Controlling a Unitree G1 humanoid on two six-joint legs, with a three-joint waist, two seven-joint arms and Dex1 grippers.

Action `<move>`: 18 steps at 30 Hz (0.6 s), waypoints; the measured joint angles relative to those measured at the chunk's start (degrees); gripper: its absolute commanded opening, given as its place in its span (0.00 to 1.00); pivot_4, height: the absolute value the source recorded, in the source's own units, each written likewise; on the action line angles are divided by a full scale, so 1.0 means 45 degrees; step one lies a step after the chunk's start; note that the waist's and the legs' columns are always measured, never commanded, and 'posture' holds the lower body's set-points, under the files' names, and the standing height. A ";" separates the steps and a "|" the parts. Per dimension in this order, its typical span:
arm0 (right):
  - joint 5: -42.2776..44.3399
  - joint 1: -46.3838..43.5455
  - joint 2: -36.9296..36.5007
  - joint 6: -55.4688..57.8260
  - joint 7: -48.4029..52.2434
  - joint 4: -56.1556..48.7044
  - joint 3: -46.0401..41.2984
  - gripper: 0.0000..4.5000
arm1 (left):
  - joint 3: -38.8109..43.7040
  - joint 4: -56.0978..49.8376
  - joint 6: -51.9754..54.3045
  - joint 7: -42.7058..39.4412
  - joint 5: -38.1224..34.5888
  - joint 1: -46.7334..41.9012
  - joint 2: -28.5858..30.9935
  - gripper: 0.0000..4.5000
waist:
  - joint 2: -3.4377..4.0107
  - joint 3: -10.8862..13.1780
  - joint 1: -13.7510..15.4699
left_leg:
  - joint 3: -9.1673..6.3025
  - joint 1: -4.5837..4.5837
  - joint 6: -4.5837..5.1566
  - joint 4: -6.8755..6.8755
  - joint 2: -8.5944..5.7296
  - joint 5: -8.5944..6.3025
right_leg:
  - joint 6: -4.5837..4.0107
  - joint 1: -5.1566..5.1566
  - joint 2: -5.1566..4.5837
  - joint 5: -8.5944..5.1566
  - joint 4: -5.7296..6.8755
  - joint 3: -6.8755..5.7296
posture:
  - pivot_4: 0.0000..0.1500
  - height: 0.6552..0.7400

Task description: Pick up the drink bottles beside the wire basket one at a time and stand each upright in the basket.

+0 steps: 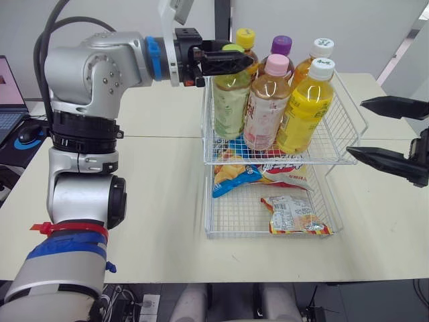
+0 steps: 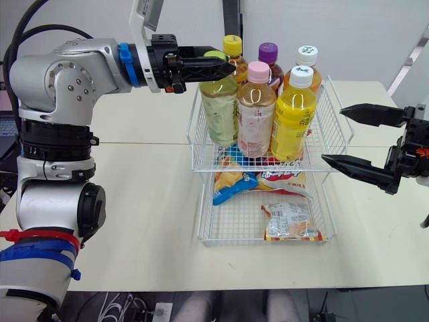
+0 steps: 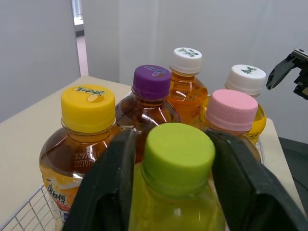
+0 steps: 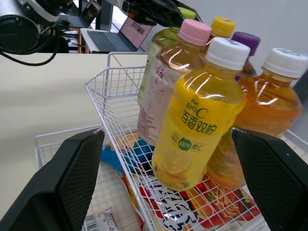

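Standing upright in the top tier of the white two-tier wire basket (image 1: 338,134): pale-green drink bottle with green cap (image 1: 231,100), near-left corner.
Five more capped bottles (image 1: 305,107) (yellow, purple, pink, two white caps) stand packed beside it in the same tier. Left gripper (image 1: 241,59) sits around the green cap, reaching in from the left; clamped or let go, can't tell. Right gripper (image 2: 332,134) spread wide, holding nothing, just right of the basket and not touching it. Snack packets (image 1: 291,215) lie in the lower tier. Basket sits on the cream table (image 1: 161,201).

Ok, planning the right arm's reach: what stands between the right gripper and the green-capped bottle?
The basket wall, the yellow bottle and the pink-capped bottle, seen in the left eye view.
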 measured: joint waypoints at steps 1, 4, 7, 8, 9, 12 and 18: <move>-0.0088 -0.0041 -0.0122 -0.0001 0.0133 0.0179 -0.0094 1.00 | 0.0000 -0.0065 0.0004 -0.0010 0.0000 0.0000 0.0001 0.80 | 0.0000 0.0000 0.0000 | 0.0000 0.0000 0.0000 0.0000 0.0001 0.0000 | 0.0000 0.0000 0.0000 0.0000 0.0000 -0.0002 | 1.00 1.00; -0.0293 -0.0095 -0.0423 -0.0029 0.0497 0.0552 -0.0229 1.00 | 0.0001 -0.0130 0.0004 -0.0127 -0.0009 0.0003 0.0002 0.99 | 0.0001 -0.0001 -0.0002 | 0.0005 0.0004 0.0000 0.0000 0.0002 0.0000 | 0.0000 0.0004 0.0002 0.0000 0.0000 -0.0003 | 1.00 1.00; -0.0362 -0.0220 -0.0430 -0.0033 0.0690 0.0747 -0.0223 1.00 | 0.0001 -0.0132 0.0006 -0.0280 -0.0011 0.0006 0.0044 0.99 | 0.0001 -0.0001 -0.0015 | 0.0006 0.0008 0.0000 0.0000 0.0002 0.0000 | 0.0000 0.0004 0.0002 0.0000 0.0002 0.0003 | 1.00 1.00; -0.0368 -0.0262 -0.0434 -0.0033 0.0702 0.0757 -0.0222 1.00 | 0.0002 -0.0132 0.0020 -0.0319 -0.0019 0.0005 0.0113 0.99 | 0.0001 -0.0001 -0.0021 | 0.0005 0.0009 0.0000 0.0000 0.0003 0.0000 | 0.0000 0.0004 0.0002 0.0000 0.0003 0.0003 | 1.00 1.00; -0.0371 -0.0288 -0.0436 -0.0033 0.0709 0.0760 -0.0222 1.00 | 0.0025 -0.0132 0.0042 -0.0364 -0.0022 0.0005 0.0175 0.99 | 0.0001 -0.0001 -0.0028 | 0.0005 0.0009 0.0000 -0.0001 0.0004 0.0000 | 0.0000 0.0004 0.0002 0.0000 0.0003 0.0003 | 1.00 1.00; -0.0468 -0.0453 -0.0439 -0.0033 0.0725 0.0780 -0.0163 1.00 | 0.0137 -0.0134 0.0211 -0.0640 -0.0088 -0.0015 0.0687 0.99 | 0.0001 -0.0001 -0.0068 | 0.0004 0.0009 0.0000 -0.0002 0.0004 0.0000 | 0.0000 0.0004 0.0002 0.0000 0.0003 0.0002 | 1.00 1.00; -0.0757 -0.0820 -0.0440 -0.0208 0.0807 0.1111 0.0019 1.00 | 0.0812 -0.0189 0.1051 -0.1043 -0.0617 -0.0573 0.2031 0.99 | 0.0002 -0.0001 -0.0203 | -0.0002 0.0009 0.0000 -0.0003 0.0003 0.0000 | 0.0001 0.0004 0.0002 -0.0001 0.0003 -0.0002 | 1.00 1.00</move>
